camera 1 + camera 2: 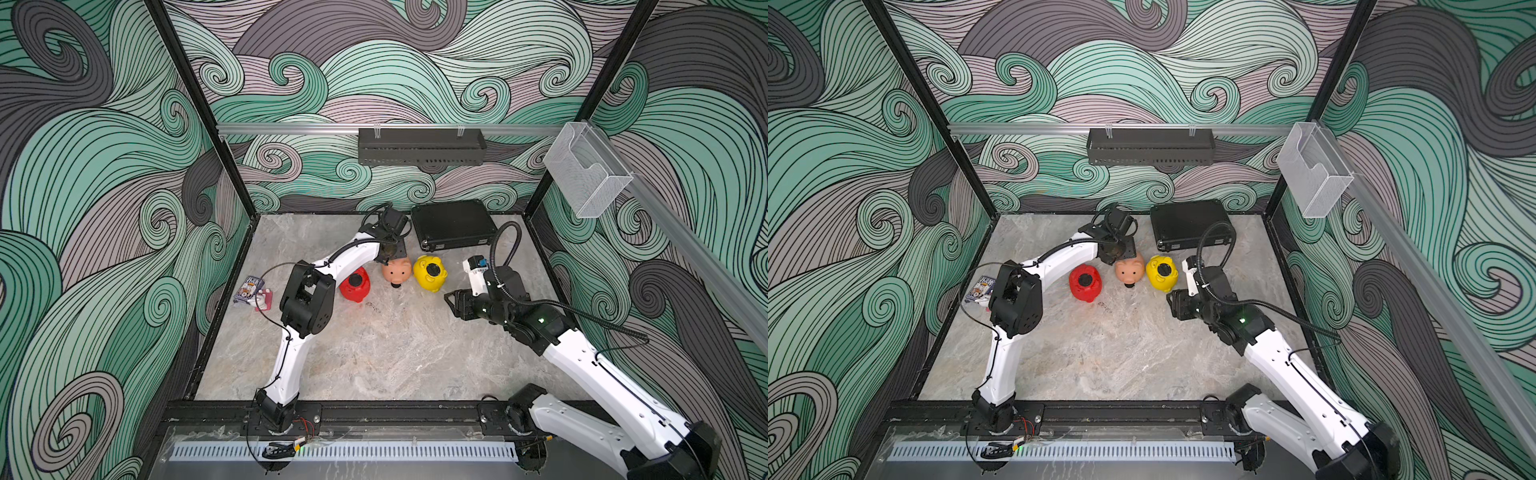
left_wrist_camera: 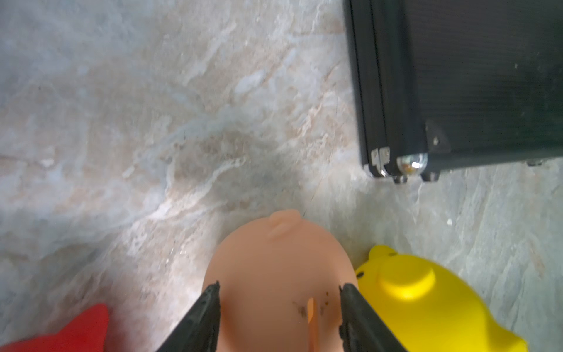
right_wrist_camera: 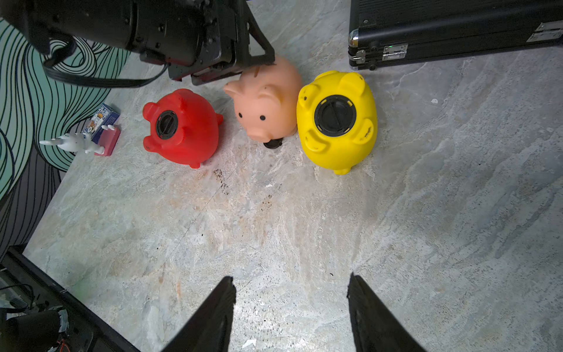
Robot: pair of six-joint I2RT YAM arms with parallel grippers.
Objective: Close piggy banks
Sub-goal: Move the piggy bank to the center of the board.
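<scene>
Standing upright in both top views, the glossy peach-pink plastic pig (image 1: pixel 397 270) sits between the overturned red pig (image 1: pixel 355 284) and yellow pig (image 1: pixel 1162 272), under the left gripper (image 1: pixel 388 255). The left wrist view shows parted fingers (image 2: pixel 204 317) straddling its back; contact is unclear. The right gripper (image 3: pixel 291 304) gapes empty, well apart.

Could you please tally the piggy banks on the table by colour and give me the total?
Red piggy bank: 1
Peach-pink piggy bank: 1
Yellow piggy bank: 1
Total: 3
</scene>
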